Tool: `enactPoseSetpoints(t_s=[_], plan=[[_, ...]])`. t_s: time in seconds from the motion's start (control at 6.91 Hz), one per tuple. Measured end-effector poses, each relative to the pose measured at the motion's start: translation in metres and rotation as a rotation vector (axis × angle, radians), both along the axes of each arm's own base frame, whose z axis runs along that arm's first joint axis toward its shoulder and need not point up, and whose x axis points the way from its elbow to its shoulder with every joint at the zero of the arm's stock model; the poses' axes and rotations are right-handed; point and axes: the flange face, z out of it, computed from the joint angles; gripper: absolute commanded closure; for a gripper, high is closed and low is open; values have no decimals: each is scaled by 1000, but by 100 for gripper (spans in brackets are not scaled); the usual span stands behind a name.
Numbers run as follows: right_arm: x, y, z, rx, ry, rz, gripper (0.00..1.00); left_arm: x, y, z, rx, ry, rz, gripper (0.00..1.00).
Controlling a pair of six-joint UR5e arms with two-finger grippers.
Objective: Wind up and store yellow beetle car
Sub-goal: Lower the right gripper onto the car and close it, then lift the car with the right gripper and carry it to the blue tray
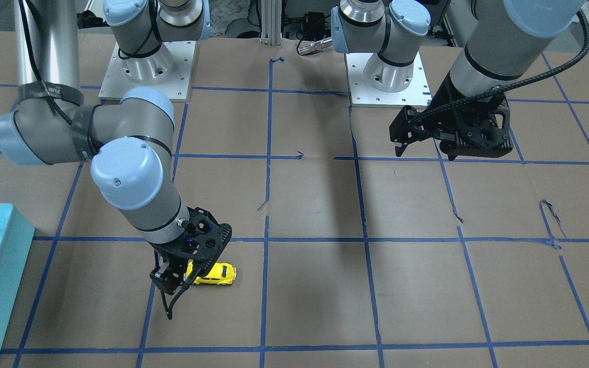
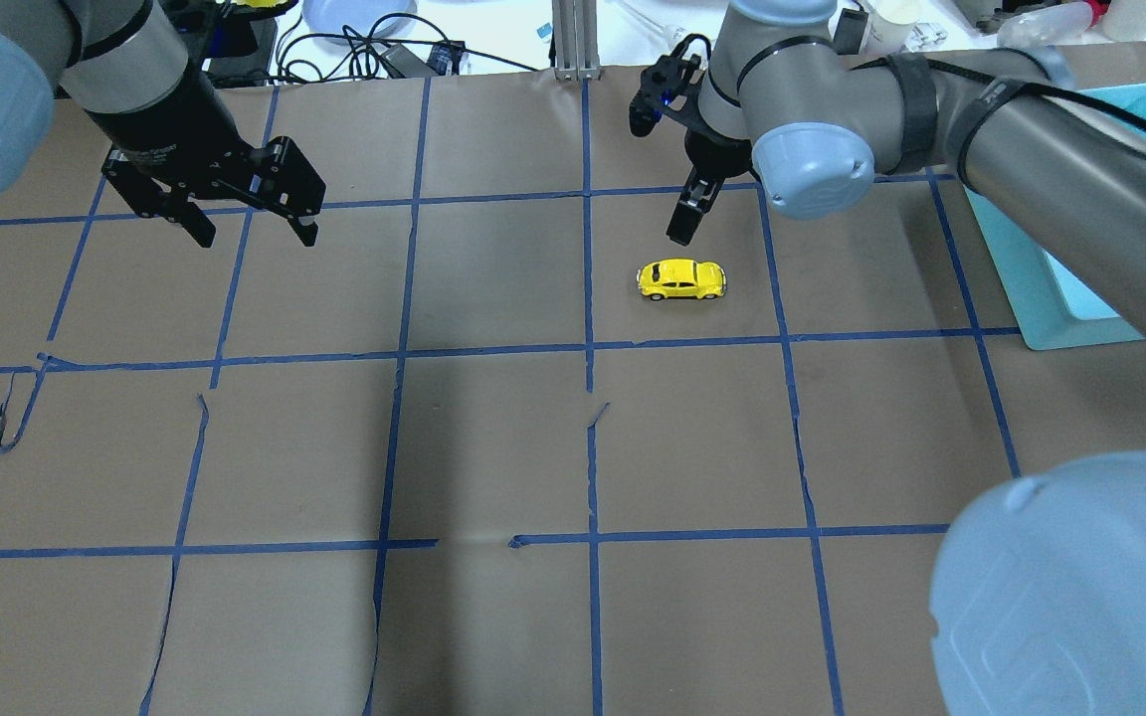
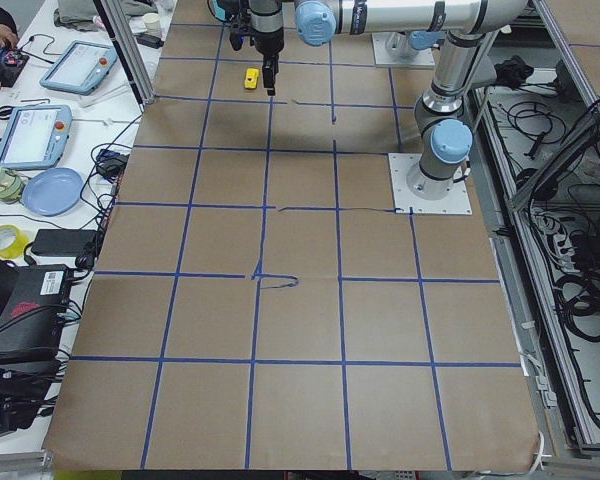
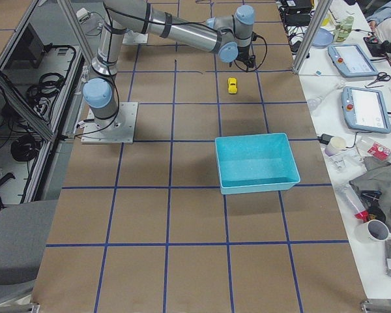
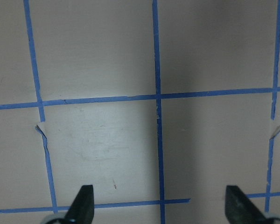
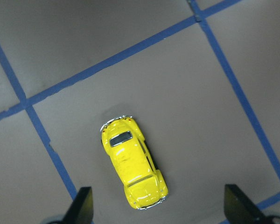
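The yellow beetle car (image 2: 681, 279) stands on its wheels on the brown paper, alone in a taped square. It also shows in the front view (image 1: 217, 274), the right side view (image 4: 232, 85) and the right wrist view (image 6: 133, 163). My right gripper (image 2: 684, 214) hovers well above and beside the car, not touching it. In the right wrist view the gripper (image 6: 161, 212) is open and empty, its fingertips (image 6: 84, 205) wide apart with the car between and ahead of them. My left gripper (image 2: 253, 234) is open and empty above bare paper far from the car, as the left wrist view (image 5: 161, 210) also shows.
A teal bin (image 2: 1060, 288) sits on the table at my right, past the right arm, and also shows in the right side view (image 4: 254, 163). Blue tape lines grid the brown paper, which has small tears (image 2: 21, 408). Both arm bases (image 1: 386, 71) stand at the robot's edge.
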Motion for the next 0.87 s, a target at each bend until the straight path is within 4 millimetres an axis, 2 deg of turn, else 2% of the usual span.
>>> enactPoseSetpoints(t_s=[0.14, 0.43, 0.58, 0.72, 0.87], plan=[[0, 5, -32, 24, 4, 112, 0, 0, 2, 0, 0, -2, 0, 0], [0, 12, -70, 35, 9, 255, 0, 0, 4, -3, 7, 1, 0, 0], [0, 13, -78, 36, 7, 279, 21, 0, 4, -5, 8, -1, -3, 0], [2, 13, -81, 28, -7, 297, 63, 1, 4, -5, 6, -6, -8, 0], [4, 12, -81, 13, -23, 316, 69, 2, 4, -5, 4, -8, -10, 0]])
